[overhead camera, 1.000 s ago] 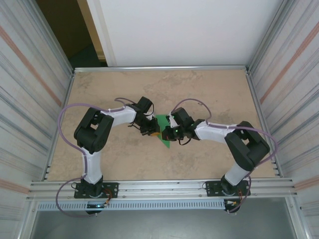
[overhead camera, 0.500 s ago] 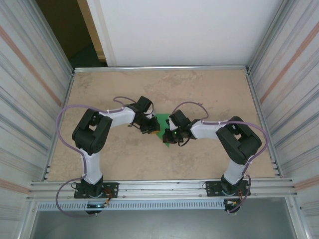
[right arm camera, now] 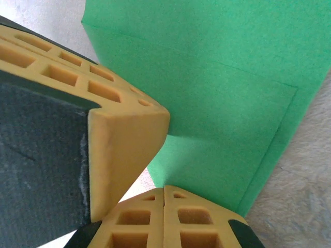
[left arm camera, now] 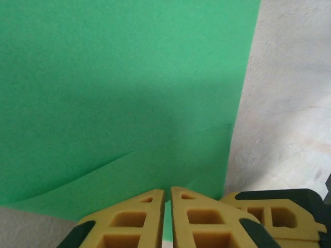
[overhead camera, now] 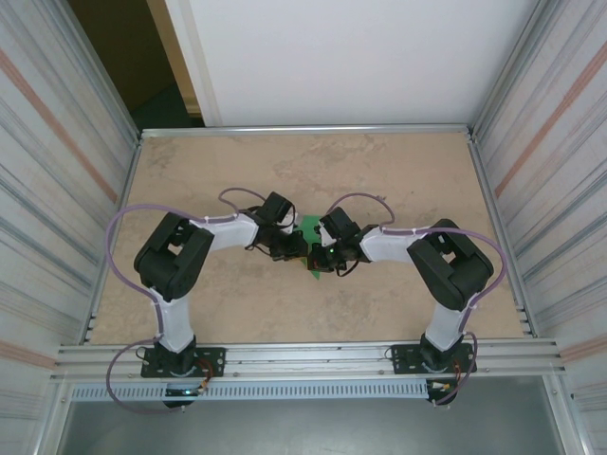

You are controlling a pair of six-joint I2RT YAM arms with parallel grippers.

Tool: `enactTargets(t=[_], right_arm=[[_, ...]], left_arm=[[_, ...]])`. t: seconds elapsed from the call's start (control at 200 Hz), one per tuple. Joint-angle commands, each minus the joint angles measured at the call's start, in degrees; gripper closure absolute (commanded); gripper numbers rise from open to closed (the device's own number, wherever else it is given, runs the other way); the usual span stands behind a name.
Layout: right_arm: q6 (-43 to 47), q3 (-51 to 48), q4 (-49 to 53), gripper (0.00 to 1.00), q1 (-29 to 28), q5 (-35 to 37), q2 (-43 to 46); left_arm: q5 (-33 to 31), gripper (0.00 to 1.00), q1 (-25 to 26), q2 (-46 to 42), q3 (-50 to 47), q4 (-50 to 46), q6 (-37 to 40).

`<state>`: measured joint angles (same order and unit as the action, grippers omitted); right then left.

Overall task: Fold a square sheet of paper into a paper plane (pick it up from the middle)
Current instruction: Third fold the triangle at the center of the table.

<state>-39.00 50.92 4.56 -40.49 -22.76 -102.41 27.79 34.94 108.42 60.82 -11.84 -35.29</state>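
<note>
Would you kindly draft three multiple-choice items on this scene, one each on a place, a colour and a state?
1. Where does the paper lie? A. in the far left corner; B. at the middle of the table, between the left gripper and the right gripper; C. on the near rail.
2. What colour is it? A. green; B. white; C. red.
3. What state is it in? A. crumpled into a ball; B. flat and uncreased; C. folded, with layers overlapping.
Answers: 1 B, the top view shows both grippers meeting over it mid-table; 2 A, each view shows bright green; 3 C, both wrist views show a layer's edge crossing the sheet.
</note>
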Motion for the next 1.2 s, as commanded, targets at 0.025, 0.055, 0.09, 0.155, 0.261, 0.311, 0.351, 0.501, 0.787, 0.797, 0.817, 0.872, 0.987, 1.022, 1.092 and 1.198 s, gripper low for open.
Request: enactTargets(t=[0.025, 0.055, 0.09, 0.155, 0.261, 0.311, 0.351, 0.501, 0.787, 0.797, 0.817, 0.872, 0.987, 1.022, 1.092, 1.198], right_arm=[[-1.3, -1.5, 7.0, 1.00, -0.2, 2.8, -4.2], [-1.3, -1.7, 7.4, 1.00, -0.2, 2.8, -4.3], [-1.3, -2.0, 7.8, 1.00, -0.1, 2.8, -4.3], [-1.2, -2.8, 8.4, 1.00, 0.0, 2.8, -4.4], [-1.0, -4.3, 8.8, 1.00, 0.4, 2.8, -4.0], [-1.0, -4.9, 8.8, 1.00, 0.7, 2.8, -3.8], [-0.8, -5.3, 8.9, 1.00, 0.9, 2.8, -3.7], [0.1, -5.5, 9.5, 1.00, 1.2, 2.9, -3.0], [2.4, -2.2, 8.0, 0.92, 1.3, 1.1, 2.9], [2.3, -1.9, 7.9, 0.91, 1.3, 1.1, 3.3], [1.9, -1.5, 7.5, 0.89, 1.2, 1.1, 4.2], [0.0, -0.7, 5.7, 0.83, 1.2, 1.5, 6.4], [-5.7, -1.7, 0.5, 0.71, 0.7, 4.7, 10.4], [-7.3, -2.2, -0.9, 0.69, 0.5, 5.8, 10.9], [-10.3, -3.2, -2.8, 0.69, 0.1, 7.7, 11.2], [-13.1, -4.2, -5.7, 0.71, -0.4, 8.4, 10.0]], left_arm=[[-4.0, 0.88, -0.7, 0.8, -1.3, 0.8, 4.0], [-4.4, 0.88, -1.2, 1.0, -1.4, 0.9, 4.6], [-4.8, 0.88, -1.8, 1.4, -1.3, 0.8, 5.1], [-5.1, 0.88, -3.4, 2.3, -1.1, 0.6, 5.9], [-5.4, 0.88, -6.2, 3.3, -0.3, -0.3, 7.3], [-5.3, 0.88, -7.7, 3.8, 0.4, -0.8, 7.8], [-5.4, 0.88, -9.0, 4.3, 1.2, -1.6, 8.0], [-6.8, 0.87, -11.9, 5.9, 5.2, -6.5, 9.4], [-6.8, 0.86, -14.5, 4.8, 9.6, -11.1, 9.3], [-6.8, 0.85, -14.5, 4.4, 9.6, -10.9, 9.1], [-6.6, 0.85, -14.5, 3.4, 9.4, -10.5, 8.5], [-5.7, 0.82, -14.5, 0.5, 8.5, -8.8, 6.5], [-2.8, 0.75, -14.5, -5.5, 4.3, -3.7, 2.1], [-2.0, 0.73, -14.5, -7.0, 2.6, -1.9, 0.6], [-0.1, 0.70, -14.5, -9.7, -1.5, 2.0, -2.6], [3.7, 0.63, -14.1, -12.6, -7.9, 9.8, -8.4]])
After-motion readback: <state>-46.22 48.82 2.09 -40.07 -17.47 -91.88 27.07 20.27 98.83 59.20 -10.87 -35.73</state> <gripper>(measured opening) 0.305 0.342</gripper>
